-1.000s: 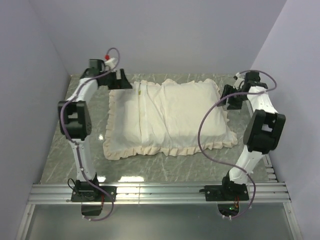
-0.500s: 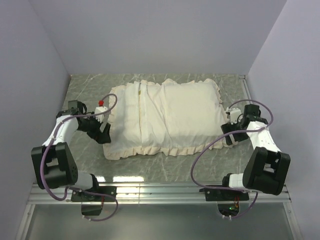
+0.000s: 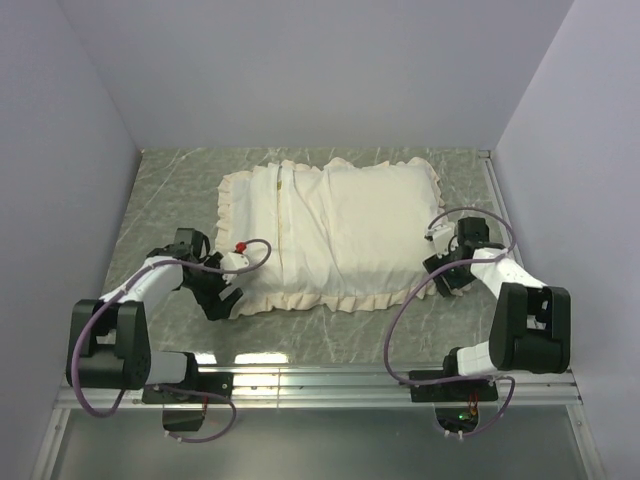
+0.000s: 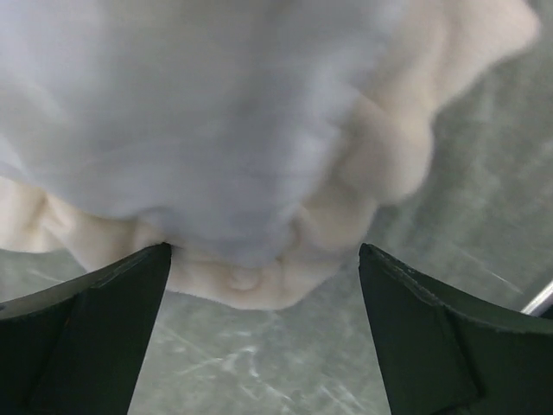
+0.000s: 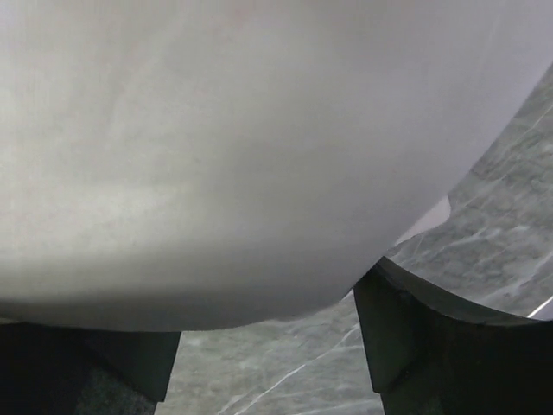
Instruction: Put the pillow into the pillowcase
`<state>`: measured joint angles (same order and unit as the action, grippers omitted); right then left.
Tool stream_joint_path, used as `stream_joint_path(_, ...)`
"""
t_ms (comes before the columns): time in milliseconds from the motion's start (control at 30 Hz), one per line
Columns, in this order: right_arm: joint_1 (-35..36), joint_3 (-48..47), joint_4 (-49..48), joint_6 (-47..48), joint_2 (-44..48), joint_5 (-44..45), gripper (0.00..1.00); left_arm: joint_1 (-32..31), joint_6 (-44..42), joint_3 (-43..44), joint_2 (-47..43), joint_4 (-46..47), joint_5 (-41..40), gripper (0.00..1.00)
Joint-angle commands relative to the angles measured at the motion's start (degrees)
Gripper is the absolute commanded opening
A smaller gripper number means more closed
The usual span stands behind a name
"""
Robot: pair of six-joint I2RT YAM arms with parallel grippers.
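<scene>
From my station I see the large limp white fabric pillowcase (image 3: 300,230) with cream-beige ruffled trim lying flat in the middle of the grey marbled desk (image 3: 170,200). Its right part is plump and raised, and a fold runs front to back left of centre. The pillow itself is hidden, so I can only make out that thick swell under the cloth. Both arms are folded low at the near side. The left end effector (image 3: 222,295) sits at the near-left corner of the pillowcase. On the left wrist camera its two dark fingers (image 4: 86,328) stand wide apart, with the ruffled corner (image 4: 259,285) lying just past the tips and bare desk below it. I cannot tell whether the tips touch the trim. The right end effector (image 3: 442,274) is at the near-right corner. On its wrist camera the fingers (image 5: 432,346) are likewise spread, white cloth fills nearly the whole view above them, and the cloth's edge drapes across the gap, clamped by nothing.
</scene>
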<state>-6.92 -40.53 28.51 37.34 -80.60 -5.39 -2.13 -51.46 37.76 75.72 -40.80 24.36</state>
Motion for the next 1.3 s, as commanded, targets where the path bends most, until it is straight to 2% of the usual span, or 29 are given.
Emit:
stream_joint_path(0,0.33,1.68,-3.98,-0.16,-2.02,2.4,0.72,-0.94,2.84,-1.02,5.03,7.03,-7.21,0.96)
stream_joint_path(33,0.24,1.86,-4.34,-0.43,-2.02,2.83,0.66,-0.95,3.47,-0.41,6.01,8.18,-8.44,0.9)
stream_joint_path(67,0.15,2.04,-4.69,-0.43,-2.19,3.45,0.51,-0.95,3.91,0.12,7.06,8.1,-9.23,0.72)
stream_joint_path(133,-1.07,1.87,-4.78,-0.43,-1.67,3.98,0.31,-0.6,5.84,1.87,8.74,7.49,-9.42,0.4)
stream_joint_path(167,-1.78,1.43,-4.09,-0.6,-1.41,3.46,0.03,-0.07,6.72,2.66,8.04,6.88,-9.07,0.13)
stream_joint_path(200,-2.65,-0.67,-3.21,-1.04,-0.45,2.58,0.0,0.72,7.33,3.72,7.25,5.74,-6.11,0.04)
stream_joint_path(233,-4.4,-1.99,-0.42,-1.74,0.35,1.53,0.0,3.34,7.78,6.51,6.29,4.51,-4.34,0.0)
stream_joint_path(300,-6.17,-7.07,4.85,-2.62,4.72,-0.84,0.0,6.6,8.13,10.56,3.31,-0.58,2.23,0.0)
stream_joint_path(367,-7.76,-11.39,7.86,-4.47,8.33,-5.15,0.0,10.99,9.44,18.46,0.93,-5.06,5.95,0.0)
stream_joint_path(400,-7.85,-16.11,9.79,-5.25,11.57,-6.46,0.0,12.14,11.28,21.45,0.31,-6.39,10.05,0.0)
stream_joint_path(467,-7.93,-20.79,10.07,-8.42,14.05,-9.46,0.0,14.52,14.53,30.07,-0.83,-6.75,12.98,0.0)
stream_joint_path(600,-8.02,-35.36,8.06,-15.35,16.78,-9.82,0.0,16.1,28.91,40.18,-3.82,2.09,16.24,0.0)
stream_joint_path(700,-8.55,-43.02,5.52,-19.84,19.67,-9.03,0.0,16.81,39.28,44.5,-7.51,11.83,14.23,0.0)
stream_joint_path(800,-8.55,-48.56,3.05,-22.92,23.62,-7.02,0.0,18.21,46.16,46.61,-13.13,17.75,10.63,0.0)
stream_joint_path(933,-8.55,-51.4,-0.21,-24.16,28.47,-3.85,0.0,18.57,49.96,47.93,-19.9,24.52,4.65,0.0)
stream_joint_path(1067,-8.55,-49.47,-2.41,-23.11,31.2,-1.64,0.0,18.57,50.32,46.62,-24.21,26.38,1.84,0.0)
stream_joint_path(1267,-8.38,-39.65,-2.85,-21.09,26.74,-3.49,0.0,18.57,46.46,39.95,-20.72,26.03,2.97,0.0)
